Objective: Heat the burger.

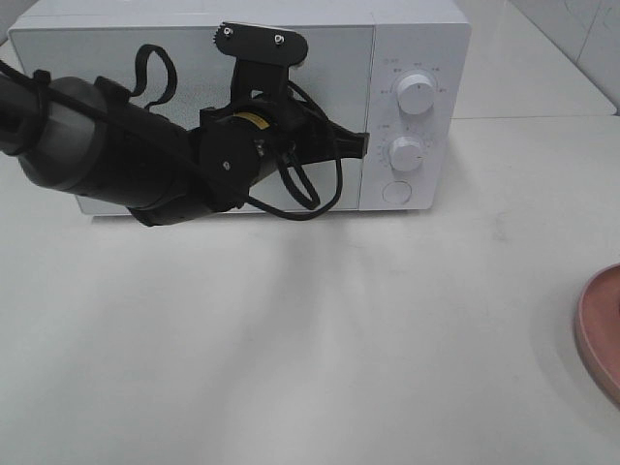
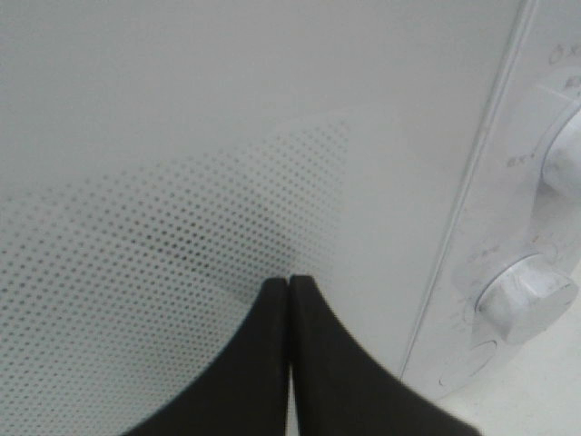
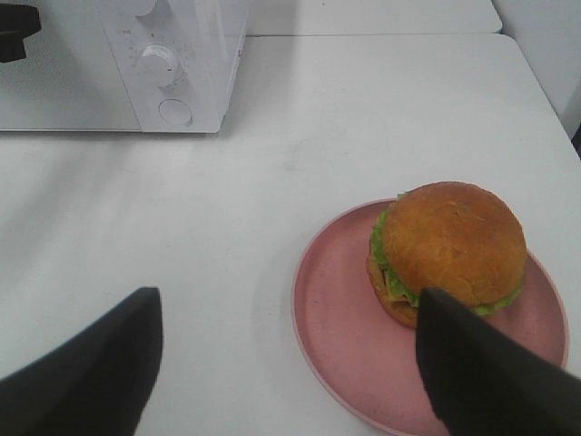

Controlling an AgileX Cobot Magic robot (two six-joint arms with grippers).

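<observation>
Left gripper (image 2: 289,300): fingers pressed together, nothing between them, tips right against the white microwave (image 1: 426,39) door near its right edge, just beside the control panel. Microwave at the back edge of the white worktop (image 1: 320,339), door closed, two knobs and a round button on the panel. Upper knob (image 1: 416,93) and lower knob (image 1: 406,153) just to the right of the gripper tips in the high view.

Right gripper (image 3: 289,363): jaws spread wide, holding nothing, hovering over the worktop above the near rim of the pink plate (image 3: 340,318). Burger (image 3: 447,252) upright on that plate, toward its far side, close to one dark finger (image 3: 481,372); contact impossible to judge. Plate near the right edge of the worktop, well apart from the microwave.
</observation>
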